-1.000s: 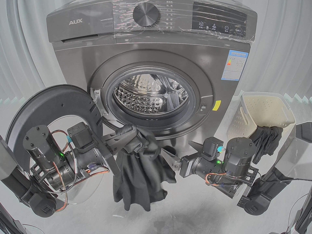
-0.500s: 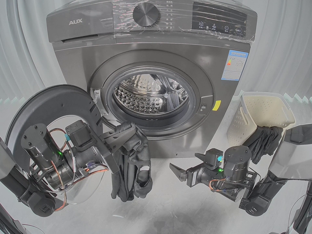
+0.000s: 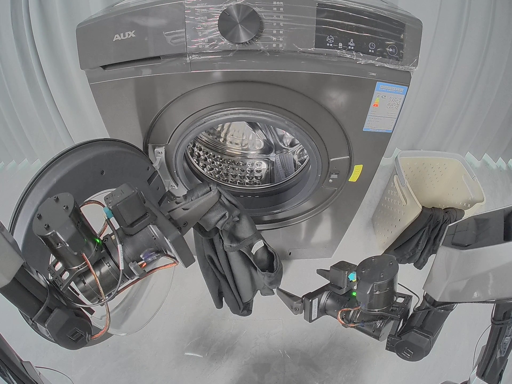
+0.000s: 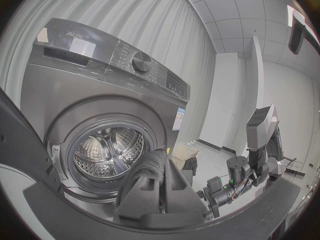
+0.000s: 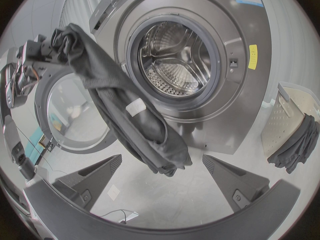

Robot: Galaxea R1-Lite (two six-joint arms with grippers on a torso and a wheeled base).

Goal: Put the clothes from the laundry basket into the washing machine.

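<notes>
The left gripper [image 3: 194, 207] has its jaws clamped on a black garment [image 3: 234, 252] hanging below the lower left rim of the washing machine [image 3: 320, 97] opening, the right gripper [image 3: 285, 298] holds its jaws apart and empty just beside the garment's lower end, and another dark garment [image 3: 426, 233] drapes over the laundry basket [image 3: 442, 172] rim.

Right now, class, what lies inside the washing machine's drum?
Bare perforated steel and a lifter paddle show inside the drum; no clothes visible. Its lowest front part sits hidden behind the door seal.
</notes>
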